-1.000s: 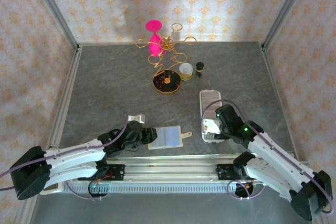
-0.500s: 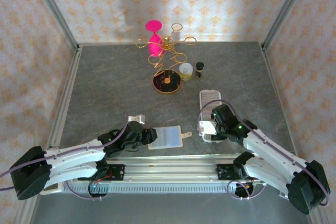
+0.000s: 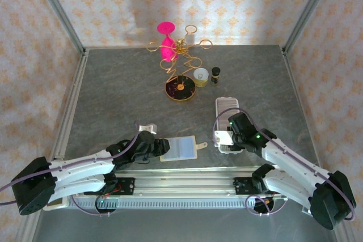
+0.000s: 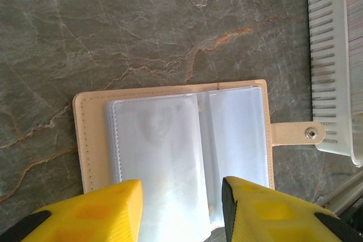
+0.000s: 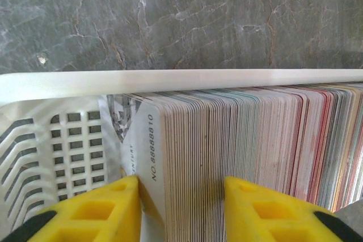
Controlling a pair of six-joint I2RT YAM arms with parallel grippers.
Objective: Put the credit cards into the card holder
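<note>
While straddling the card holder point(image 4: 170, 140) at the table's point(image 3: 113, 94) near edge, left gripper point(image 4: 181, 208) spread:
beyond, pinching a wad of credit cards point(image 5: 238, 134) in the white tray point(image 5: 170, 79) with right gripper point(image 5: 181, 208); may lift several, jamming a sleeve point(image 4: 232, 134).

The frontmost of the credit cards point(image 5: 148, 162) standing on edge in the white tray point(image 5: 170, 79) carries "NO. 88888810", printed sideways along its face in dark characters. Smaller lettering beside it on the same card partly reads "ENTURY".
</note>
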